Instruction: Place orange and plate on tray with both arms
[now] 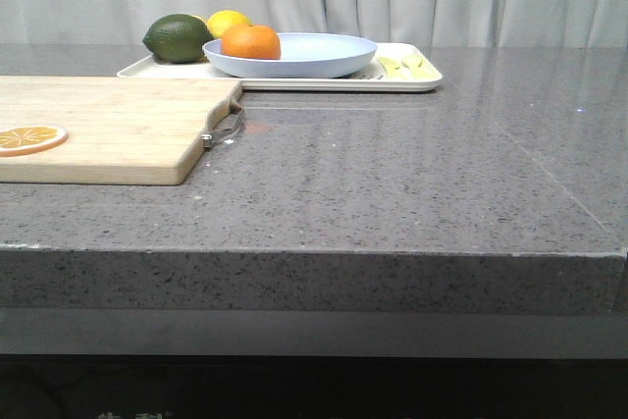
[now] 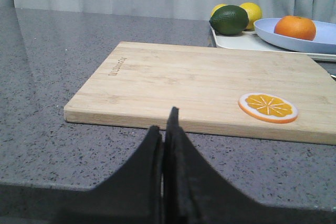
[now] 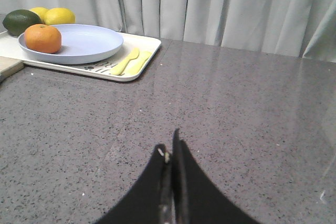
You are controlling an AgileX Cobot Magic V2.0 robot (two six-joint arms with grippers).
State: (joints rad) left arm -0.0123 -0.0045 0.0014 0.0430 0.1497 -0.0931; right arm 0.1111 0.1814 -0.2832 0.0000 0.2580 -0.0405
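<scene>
The orange (image 1: 250,42) lies in the pale lavender-blue plate (image 1: 324,56), which rests on the cream-white tray (image 1: 412,79) at the back of the table. They also show in the left wrist view, orange (image 2: 295,27), plate (image 2: 278,38), and in the right wrist view, orange (image 3: 42,38), plate (image 3: 89,43), tray (image 3: 144,59). My left gripper (image 2: 164,124) is shut and empty, low over the table just before the cutting board's near edge. My right gripper (image 3: 170,148) is shut and empty over bare table, well away from the tray. Neither gripper shows in the front view.
A light wooden cutting board (image 1: 108,130) with a flat orange slice (image 1: 29,138) lies at the left. A green avocado-like fruit (image 1: 178,37) and yellow lemons (image 1: 228,22) sit on the tray's left end; pale yellow cutlery (image 3: 131,62) lies at its right end.
</scene>
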